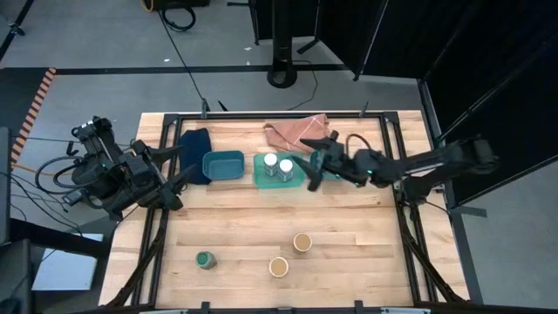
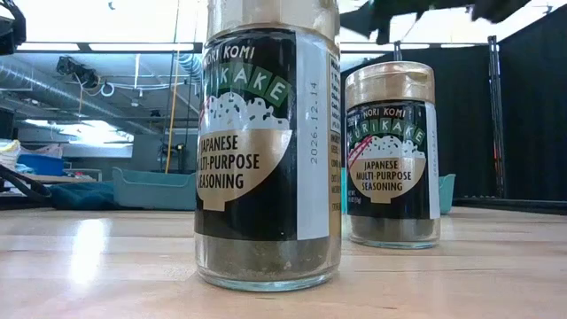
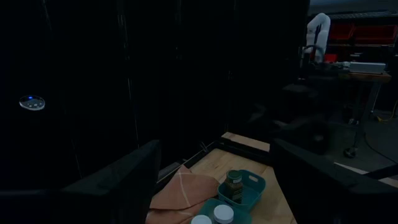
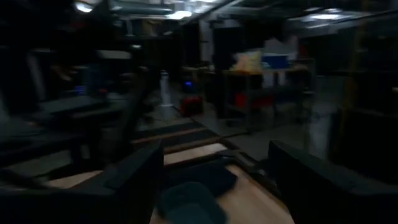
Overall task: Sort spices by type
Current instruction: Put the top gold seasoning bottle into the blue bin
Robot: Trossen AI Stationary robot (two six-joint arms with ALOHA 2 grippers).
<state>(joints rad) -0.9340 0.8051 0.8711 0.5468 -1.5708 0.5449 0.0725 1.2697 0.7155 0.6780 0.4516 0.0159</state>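
Note:
Two white-lidded jars (image 1: 277,164) stand in a green tray (image 1: 261,179); they also show in the left wrist view (image 3: 222,213). My right gripper (image 1: 307,167) is open and empty at that tray's right end. In the left wrist view a dark-lidded jar (image 3: 234,185) stands in a teal tray (image 3: 255,186); my right gripper hides it in the high view. Two tan-lidded jars (image 1: 302,242) (image 1: 278,266) and a green-lidded jar (image 1: 205,259) stand on the table near the front. The tan-lidded jars loom large in the low view (image 2: 266,151) (image 2: 392,155). My left gripper (image 1: 180,167) is open and empty at the table's left edge.
An empty blue tray (image 1: 224,164) stands left of the green tray, with a dark blue thing (image 1: 193,144) left of it. A pink cloth (image 1: 296,131) lies at the far edge. A black frame (image 1: 166,218) runs round the tabletop. Bare wood lies between the trays and the front jars.

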